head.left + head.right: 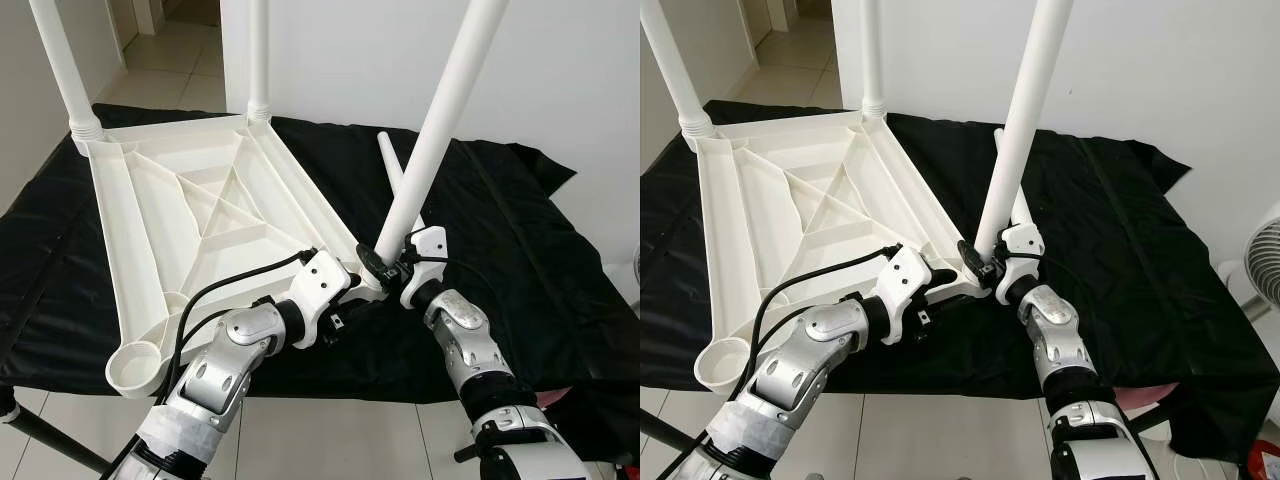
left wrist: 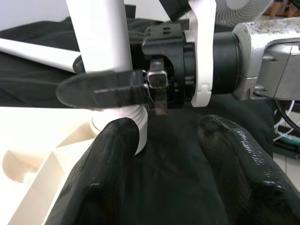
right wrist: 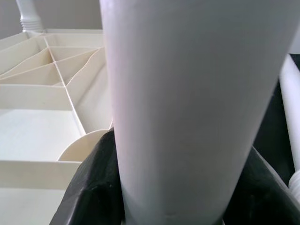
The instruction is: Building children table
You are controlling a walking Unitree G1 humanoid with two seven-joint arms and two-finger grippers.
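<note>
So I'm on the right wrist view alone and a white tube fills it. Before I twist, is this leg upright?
Observer: Yes, the leg in the right gripper stands about upright.
Operator: Where's the left gripper?
Observer: The left gripper is open beside the leg's base, at the tabletop corner.
Operator: Other legs?
Observer: Two fitted legs stand at the far corners; a spare leg lies on the black cloth.

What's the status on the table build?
Right gripper shut on third leg, upright at the corner socket. Left gripper open beside its base. Tabletop upside down, two legs in. Spare leg behind.
</note>
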